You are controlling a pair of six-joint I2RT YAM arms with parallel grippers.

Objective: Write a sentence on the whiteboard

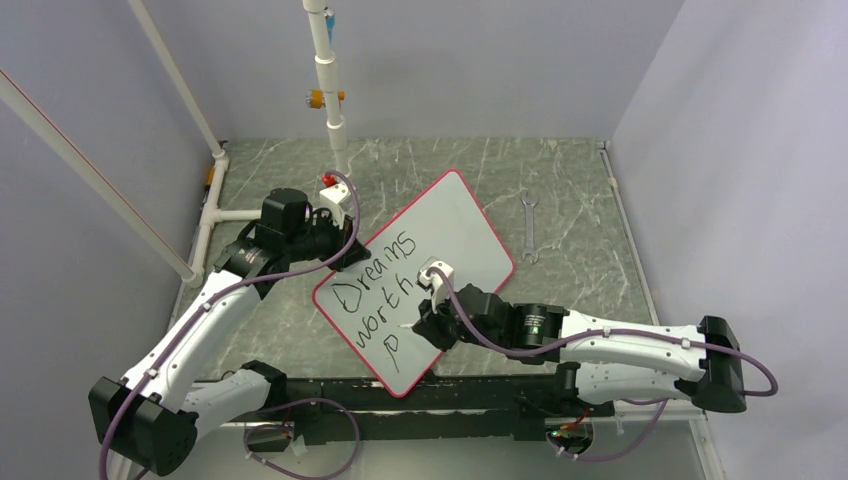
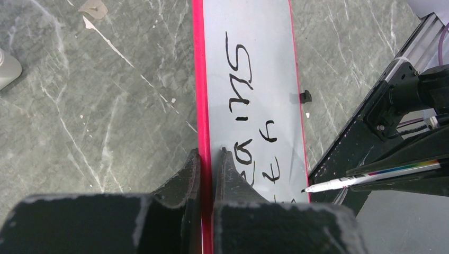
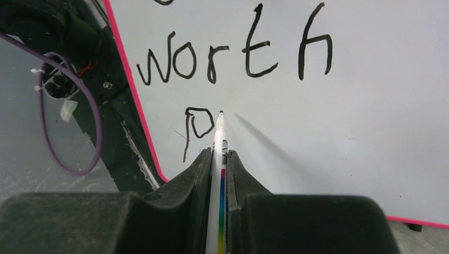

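One grey-green marbled table (image 1: pixel 580 190) sits under everything. On it I see the whiteboard (image 1: pixel 462 225), turned diagonally between the two arms, with its near corner down by the arm bases and its far corner pointing toward the back wall. Left gripper (image 2: pixel 209 159) is clamped on the board's red rim along the left edge, one finger on either side of the rim. Right gripper (image 3: pixel 218 154) hangs over the near part of the board, closed on a marker (image 3: pixel 219 132). The sentence (image 1: pixel 372 298) covers the near-left half of the board: "Dreams", then "worth" below it, then a lone "p" starting a third line. Wrench (image 1: pixel 528 228) lies on the table right of the board, apart from it. The marker is white with a rainbow stripe, and its tip is just right of the "p". I can't tell whether the tip touches the surface.
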